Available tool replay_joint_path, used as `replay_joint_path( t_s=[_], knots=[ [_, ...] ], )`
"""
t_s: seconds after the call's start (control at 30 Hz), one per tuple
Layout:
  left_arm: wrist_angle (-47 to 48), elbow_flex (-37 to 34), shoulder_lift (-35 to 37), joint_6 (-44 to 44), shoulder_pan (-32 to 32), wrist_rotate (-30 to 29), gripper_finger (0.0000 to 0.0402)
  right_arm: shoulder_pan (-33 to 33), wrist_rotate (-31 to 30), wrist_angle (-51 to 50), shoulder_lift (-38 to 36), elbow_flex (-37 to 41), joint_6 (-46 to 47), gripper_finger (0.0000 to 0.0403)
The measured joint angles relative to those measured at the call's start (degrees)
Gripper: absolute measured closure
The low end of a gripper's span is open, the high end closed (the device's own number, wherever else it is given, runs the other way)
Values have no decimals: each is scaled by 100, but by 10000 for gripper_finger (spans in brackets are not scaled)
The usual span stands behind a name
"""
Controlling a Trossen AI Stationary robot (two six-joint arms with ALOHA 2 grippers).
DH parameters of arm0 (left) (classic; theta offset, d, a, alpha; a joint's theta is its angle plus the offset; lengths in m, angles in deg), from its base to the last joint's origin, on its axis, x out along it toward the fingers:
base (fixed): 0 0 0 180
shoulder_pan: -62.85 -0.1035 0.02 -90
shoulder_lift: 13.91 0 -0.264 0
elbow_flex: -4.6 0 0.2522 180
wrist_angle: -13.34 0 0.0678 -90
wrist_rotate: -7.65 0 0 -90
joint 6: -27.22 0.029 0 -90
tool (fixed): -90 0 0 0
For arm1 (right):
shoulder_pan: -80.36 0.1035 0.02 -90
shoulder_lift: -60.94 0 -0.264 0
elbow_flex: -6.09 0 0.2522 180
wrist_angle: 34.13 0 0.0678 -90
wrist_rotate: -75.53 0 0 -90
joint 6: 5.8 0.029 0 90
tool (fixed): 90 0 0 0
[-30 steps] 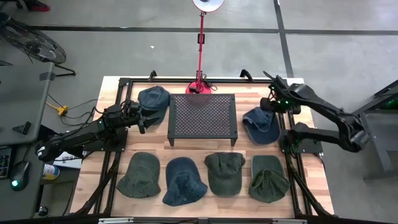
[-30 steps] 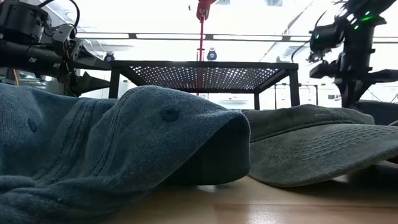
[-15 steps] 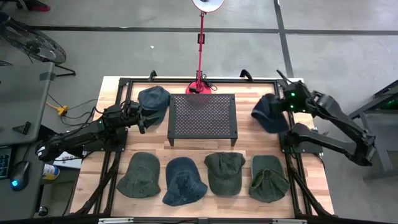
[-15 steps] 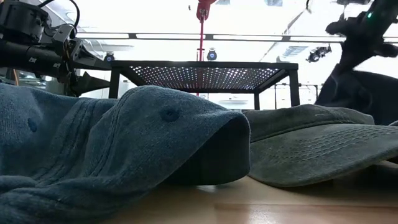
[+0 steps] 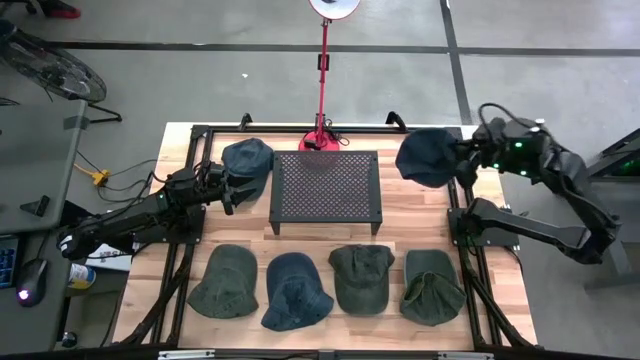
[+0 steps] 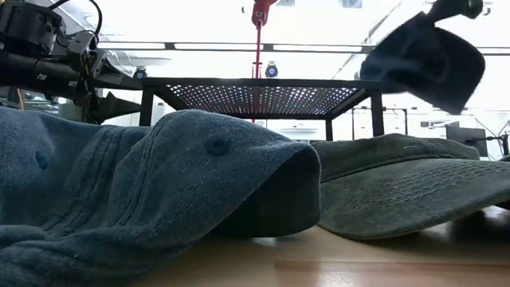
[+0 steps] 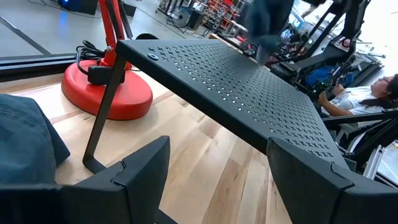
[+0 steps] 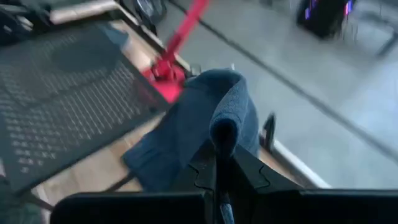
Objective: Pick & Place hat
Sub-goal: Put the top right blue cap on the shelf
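1. The right hand is clamped on a dark blue hat and holds it in the air at the far right corner of the table, just beside the black perforated stand.
2. In the right wrist view the hat's fabric is pinched into a fold between the fingers – the rest hangs loose below.
3. It looks light, soft and floppy – likely to swing and sag, so a pinch on the brim edge or a fold of the crown suits it.
4. The left hand waits with its fingers apart, near another blue hat left of the stand.
5. Four more hats lie in a row along the near edge.
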Motion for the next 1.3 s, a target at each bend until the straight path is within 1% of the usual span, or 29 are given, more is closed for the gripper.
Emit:
replay_joint_path(
  t_s=[0.2,0.37,0.73,0.9,1.0,1.2,1.3],
  knots=[
    [1,0,0,0,1,0,136,49,-96,110,26,-476,-6,395],
    [1,0,0,0,1,0,136,49,-92,84,154,-691,380,395],
    [-1,0,1,0,0,0,136,49,-65,92,702,-1157,966,395],
    [-1,0,0,0,0,-160,136,74,-4,90,986,-1314,1082,395],
    [-18,0,0,-1,0,-194,136,228,-70,90,1150,-1388,1105,395],
    [-35,56,0,-285,0,-639,136,744,-436,126,1425,-1451,1249,395],
    [-2,190,-3,-333,0,-608,136,1100,-672,173,1577,-1451,1306,395]
  ],
)
